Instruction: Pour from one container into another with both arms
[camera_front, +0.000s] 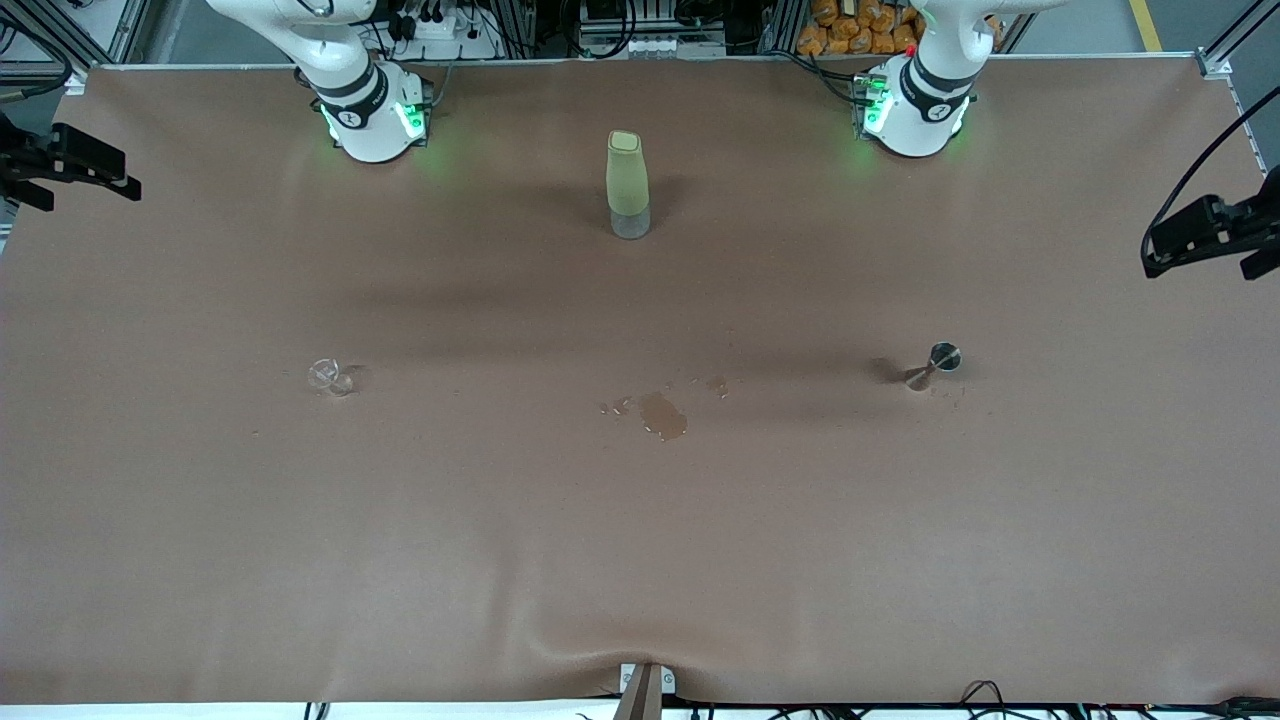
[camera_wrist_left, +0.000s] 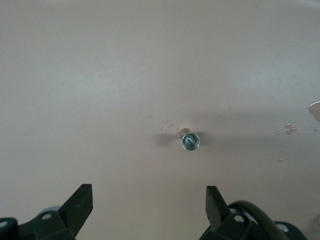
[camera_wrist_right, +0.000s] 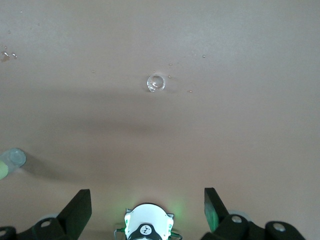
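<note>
**On the tabletop: vessels set down, both tools aloft and open**

Near the tabletop edge by the arms' bases, about midway along it: a green bottle, upright, capped, with a clear base. Toward the right arm's end, a small clear glass; toward the left arm's end, a metal jigger, standing. All three well apart.

Between glass and jigger, near the tabletop's middle: a brown puddle with scattered droplets around it, and more droplets beside the jigger.

High over the jigger, the left tool, fingers spread wide, gripping nothing. High over the stretch between its own base and the glass, the right tool, likewise spread and gripping nothing.

As to progress: no vessel held, none tilted, nothing pouring. Impossible to tell whether glass or jigger holds any liquid. Spilled liquid hints at a pour, yet fits equally a pour finished with the vessels set back down and one yet to come.
</note>
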